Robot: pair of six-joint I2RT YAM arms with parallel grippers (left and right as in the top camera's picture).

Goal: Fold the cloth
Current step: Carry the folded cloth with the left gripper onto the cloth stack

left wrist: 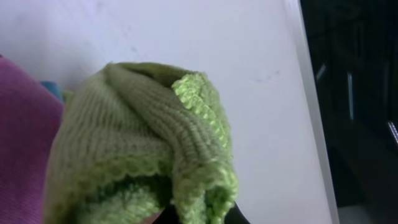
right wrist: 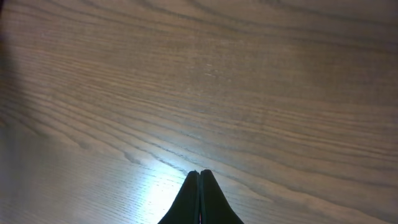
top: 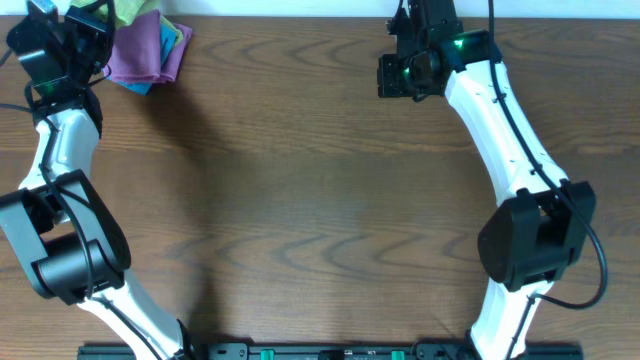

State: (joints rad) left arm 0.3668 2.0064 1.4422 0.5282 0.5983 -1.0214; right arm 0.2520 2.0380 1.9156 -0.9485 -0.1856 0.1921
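- The left end effector [left wrist: 202,218] is up at the far left corner of the tabletop [top: 320,200]. Only the dark tips of its two fingers show at the bottom of the left wrist view.
- The cloth [left wrist: 143,143], lime green, bunches up directly in front of those tips. The fingers look clamped on a gathered fold of it, though the contact itself is cut off by the frame edge.
- From overhead, only a small part of the cloth shows at the far edge, just beside the left arm's wrist. It is crumpled, so no long axis or tag can be made out.
- The purple cloth [top: 148,55] lies just beside and under it, with the blue cloth [top: 182,35] peeking out along its right side. All three crowd the same far left corner.
- The bare wood of the tabletop's middle lies toward the near edge and rightward from the held cloth. In my judgement, that is not the direction of the coming move, which sets the cloth down on the pile in the far left corner.
- The right end effector [right wrist: 199,186] hangs over bare wood near the far edge, right of centre. Its fingers are pressed together and hold nothing.
- The right arm is well apart from the cloth, so the left arm is clearly the nearer one.
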